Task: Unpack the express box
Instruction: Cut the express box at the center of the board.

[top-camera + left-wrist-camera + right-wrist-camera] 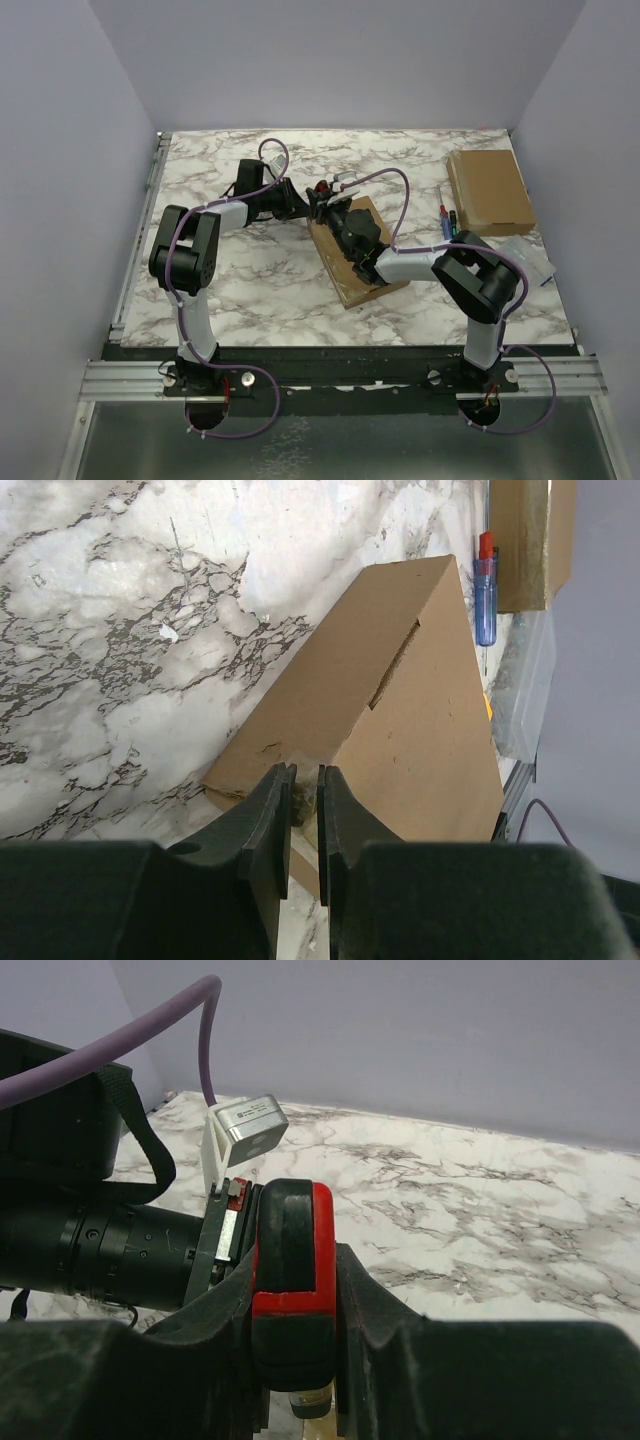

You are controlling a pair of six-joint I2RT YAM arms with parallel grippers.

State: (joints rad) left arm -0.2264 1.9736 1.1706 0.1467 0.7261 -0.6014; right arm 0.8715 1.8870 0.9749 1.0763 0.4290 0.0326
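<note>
The express box (pixel 352 262), a flat brown cardboard carton, lies at the table's middle; it fills the left wrist view (pixel 420 720), with a slot in its side. My left gripper (pixel 303 207) is at the box's far left corner, and its jaws (pixel 306 775) are almost closed on a thin bit of the box's edge. My right gripper (pixel 326 205) is just beside it over the same end of the box, shut on a red and black box cutter (pixel 290 1260) that points down. The cutter's tip is hidden.
A second cardboard box (pixel 490 190) lies at the back right, also in the left wrist view (pixel 525 540). Pens (pixel 446 215) and a clear plastic bag (pixel 527 262) lie right of the express box. The left arm's wrist and camera (pixel 250 1125) are close to my right gripper.
</note>
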